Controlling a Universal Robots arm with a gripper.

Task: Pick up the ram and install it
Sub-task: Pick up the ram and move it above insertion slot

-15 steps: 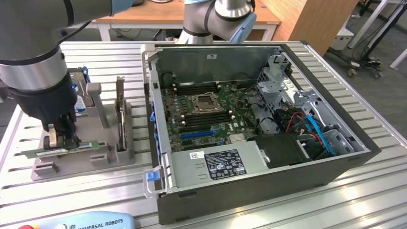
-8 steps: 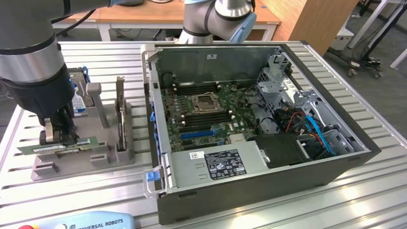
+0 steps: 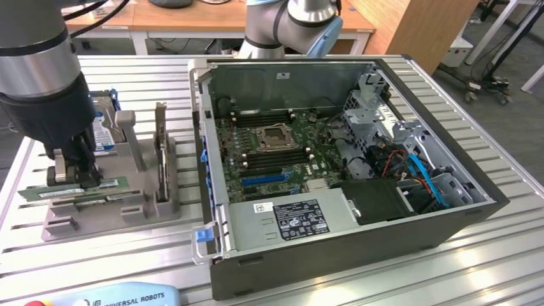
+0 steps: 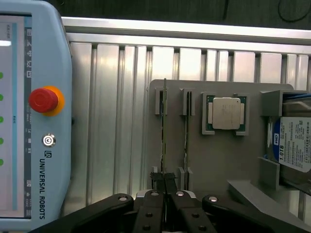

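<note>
**Item: ram point(image 4: 164, 126).** A thin green stick held on edge above the outermost slot of the grey holder point(image 4: 218, 160). The slot runs along the holder's edge farthest from the hard drive point(image 4: 294, 143).

**Holder:** sits on the slatted table point(image 3: 476, 146), near the table edge at the exterior view's left and just beside the open computer case point(image 3: 340, 255).

**Gripper point(image 4: 165, 180):** the fingers are pinched almost together on the ram's top edge. The stick appears lifted out of its slot.

**Neighbours:** a second stick point(image 4: 186, 131) stands just beside it, and the processor point(image 4: 226, 113) lies in the next bay.

**Hazards, as judged:**
- The hold is narrow and on a thin edge. An off-centre pinch would let the stick pivot or slip.
- The fingers could catch the second stick, which is close.
- A tilted stick would meet the motherboard socket crooked.
</note>
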